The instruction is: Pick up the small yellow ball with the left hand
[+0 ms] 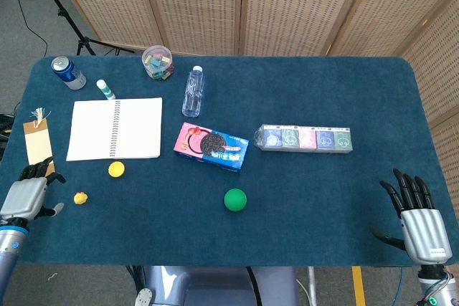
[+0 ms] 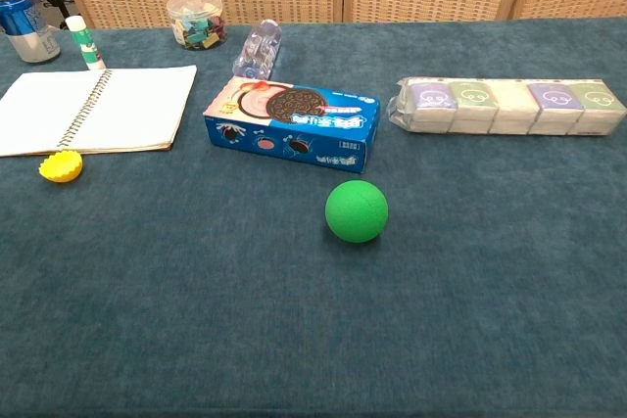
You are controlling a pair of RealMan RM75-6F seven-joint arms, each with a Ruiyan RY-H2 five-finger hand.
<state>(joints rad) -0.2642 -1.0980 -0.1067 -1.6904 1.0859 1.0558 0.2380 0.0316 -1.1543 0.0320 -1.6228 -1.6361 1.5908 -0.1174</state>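
Observation:
A small yellow ribbed cap lies on the blue table just below the open notebook [image 1: 115, 128]; the chest view shows it at the far left [image 2: 61, 165]. A smaller yellow object [image 1: 80, 197] sits nearer the front edge. My left hand [image 1: 27, 195] hovers at the table's front left corner, holding nothing, its fingers apart and tipped toward the table. It is left of both yellow things and touches neither. My right hand [image 1: 417, 220] is at the front right corner, fingers spread and empty. The chest view shows neither hand.
A green ball [image 1: 234, 199] lies mid-front, with a blue cookie box [image 1: 211, 146] and a tissue pack row [image 1: 306, 137] behind it. Further back are a water bottle [image 1: 191, 92], a clip jar [image 1: 158, 61], a glue stick [image 1: 105, 89] and a can [image 1: 67, 72]. A bookmark [image 1: 37, 141] lies left.

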